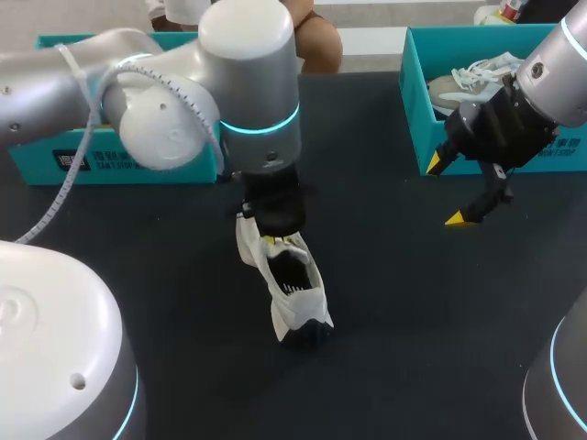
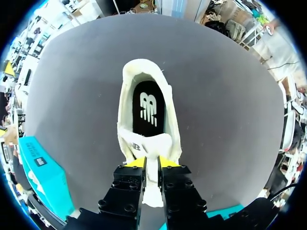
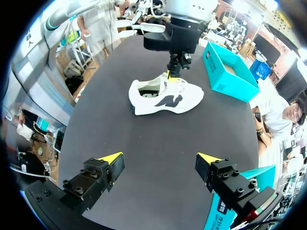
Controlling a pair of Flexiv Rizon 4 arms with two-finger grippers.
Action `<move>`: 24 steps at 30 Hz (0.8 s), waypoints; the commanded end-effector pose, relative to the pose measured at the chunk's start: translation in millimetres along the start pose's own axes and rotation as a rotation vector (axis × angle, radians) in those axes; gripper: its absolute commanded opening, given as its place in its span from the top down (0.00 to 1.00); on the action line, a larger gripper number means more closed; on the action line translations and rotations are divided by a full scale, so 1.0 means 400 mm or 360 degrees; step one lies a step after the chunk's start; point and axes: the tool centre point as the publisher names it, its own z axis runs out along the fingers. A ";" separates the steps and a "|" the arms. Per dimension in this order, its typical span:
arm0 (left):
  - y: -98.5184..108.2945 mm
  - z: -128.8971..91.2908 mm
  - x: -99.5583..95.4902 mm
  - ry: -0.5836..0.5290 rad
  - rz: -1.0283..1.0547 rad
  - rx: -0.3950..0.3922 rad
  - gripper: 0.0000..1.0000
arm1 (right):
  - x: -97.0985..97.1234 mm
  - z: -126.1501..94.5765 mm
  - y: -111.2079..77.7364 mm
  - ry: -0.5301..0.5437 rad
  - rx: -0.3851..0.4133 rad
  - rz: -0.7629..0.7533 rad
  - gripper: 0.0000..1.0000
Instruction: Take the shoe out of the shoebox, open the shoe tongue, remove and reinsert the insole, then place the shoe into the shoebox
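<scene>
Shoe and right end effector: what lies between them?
Nothing, just bare black table between the shoe and the open right end effector, clearest in the right wrist view.

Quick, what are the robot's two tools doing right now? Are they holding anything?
Left tool: closed on the shoe tongue.
Right tool: open, holding nothing.

Head camera high behind, looking down on the table (image 1: 413,302), left wrist camera close over the shoe (image 2: 144,139), right wrist camera farther off, side-on, all sharing the shoe.
</scene>
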 end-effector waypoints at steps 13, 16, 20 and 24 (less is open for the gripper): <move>-0.050 0.011 0.007 -0.0010 0.0070 0.0020 0.85 | 0.001 0.002 0.000 -0.0002 0.0001 0.0000 0.00; -0.054 0.018 0.000 -0.0010 0.0071 0.0026 0.82 | 0.001 0.002 0.000 -0.0002 0.0001 0.0000 0.00; -0.066 0.042 -0.001 -0.0006 0.0045 0.0075 0.77 | 0.001 0.002 0.000 -0.0002 0.0001 0.0000 0.00; -0.081 0.074 0.001 0.0036 0.0053 0.0081 0.79 | 0.001 0.002 0.000 -0.0002 0.0001 0.0000 0.00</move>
